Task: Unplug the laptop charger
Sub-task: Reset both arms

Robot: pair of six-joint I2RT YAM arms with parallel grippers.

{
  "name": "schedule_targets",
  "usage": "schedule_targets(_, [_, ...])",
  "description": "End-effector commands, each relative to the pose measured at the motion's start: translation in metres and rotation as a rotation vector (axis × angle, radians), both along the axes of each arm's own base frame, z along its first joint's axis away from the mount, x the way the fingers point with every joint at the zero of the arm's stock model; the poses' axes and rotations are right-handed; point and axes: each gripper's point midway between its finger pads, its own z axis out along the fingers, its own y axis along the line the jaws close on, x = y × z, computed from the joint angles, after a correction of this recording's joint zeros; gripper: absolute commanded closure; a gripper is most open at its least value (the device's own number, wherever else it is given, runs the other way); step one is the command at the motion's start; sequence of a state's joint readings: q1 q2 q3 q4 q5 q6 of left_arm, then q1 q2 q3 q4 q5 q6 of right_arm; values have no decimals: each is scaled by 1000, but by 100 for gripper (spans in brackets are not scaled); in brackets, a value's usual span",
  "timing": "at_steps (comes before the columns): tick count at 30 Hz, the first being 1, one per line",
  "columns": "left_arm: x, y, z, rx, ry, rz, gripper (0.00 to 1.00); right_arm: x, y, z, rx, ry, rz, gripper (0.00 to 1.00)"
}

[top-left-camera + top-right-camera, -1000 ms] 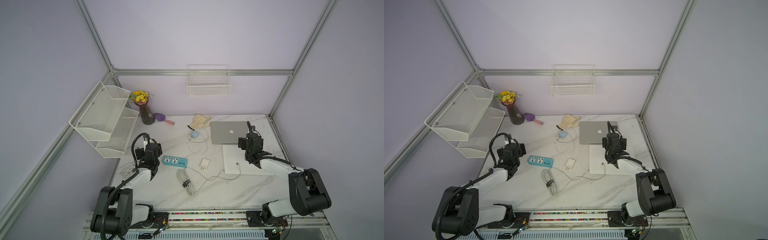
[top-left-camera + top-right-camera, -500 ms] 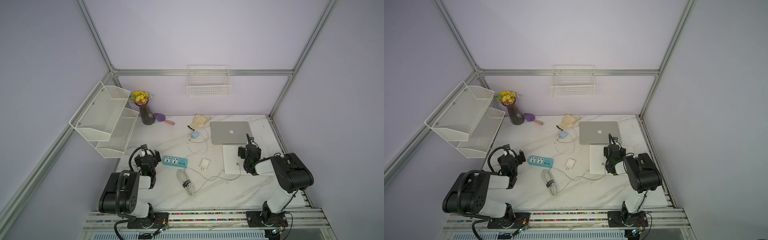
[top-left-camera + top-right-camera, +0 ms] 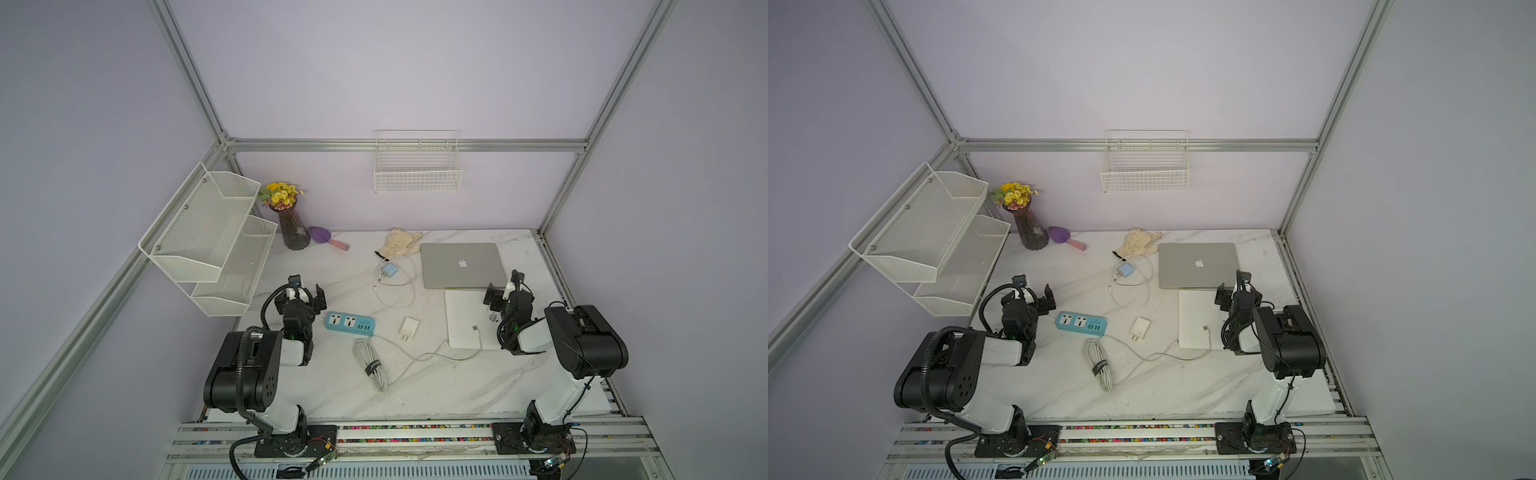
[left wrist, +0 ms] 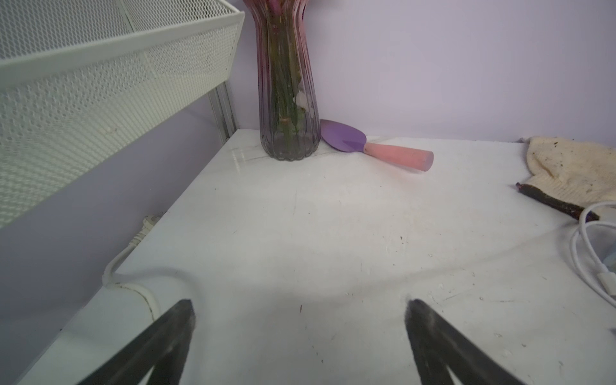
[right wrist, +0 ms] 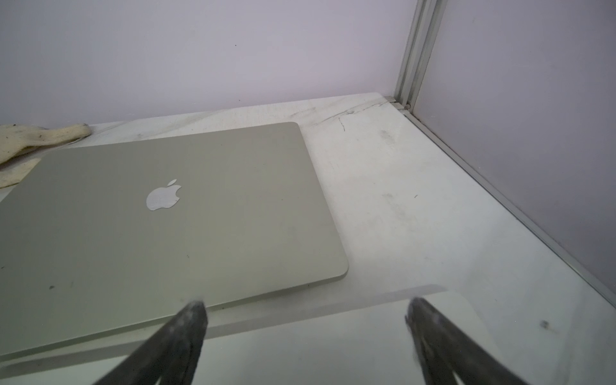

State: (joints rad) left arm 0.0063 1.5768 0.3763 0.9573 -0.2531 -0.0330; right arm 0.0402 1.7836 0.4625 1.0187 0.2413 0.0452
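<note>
Shows, just below centre in both top views, the white charger brick (image 3: 409,328) flat on the marble table (image 3: 436,390), prongs bare and turned toward the bottom edge of the frame. Places it just right of the blue power strip (image 3: 350,323), near but apart. Traces the coiled grey cable (image 3: 371,365), below the strip, rightward to a small connector (image 3: 475,329) lying loose on top of a white slab (image 3: 461,307) at centre right. Cannot tell of any join between cable and brick. Sets the closed silver laptop (image 3: 461,265) directly above the slab in the frame.

Finds the left gripper (image 3: 301,297) just left of the strip, spread wide and grasping nothing. Confirms this in the left wrist view, with bare tabletop between the dark fingers (image 4: 173,333) and a vase (image 4: 286,100) and purple trowel (image 4: 343,138) at upper centre. Finds the right gripper (image 3: 500,291) over the slab's upper right corner, likewise released and empty. Looks out from the right wrist view past parted fingers (image 5: 180,340) onto the laptop lid at centre left.
</note>
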Motion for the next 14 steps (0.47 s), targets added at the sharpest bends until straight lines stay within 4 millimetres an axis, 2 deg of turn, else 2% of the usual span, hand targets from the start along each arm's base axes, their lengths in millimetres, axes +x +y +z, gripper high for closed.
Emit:
schedule_targets(1, [-1, -1, 0, -14, 19, -5, 0, -4, 5, -8, 19, 34, 15, 3])
schedule_targets(8, [0, -2, 1, -3, 4, -13, 0, -2, 6, -14, 32, 59, 19, 3])
schedule_targets(14, [0, -2, 2, -3, 1, -13, 0, -3, 5, -9, 19, 39, 18, 3])
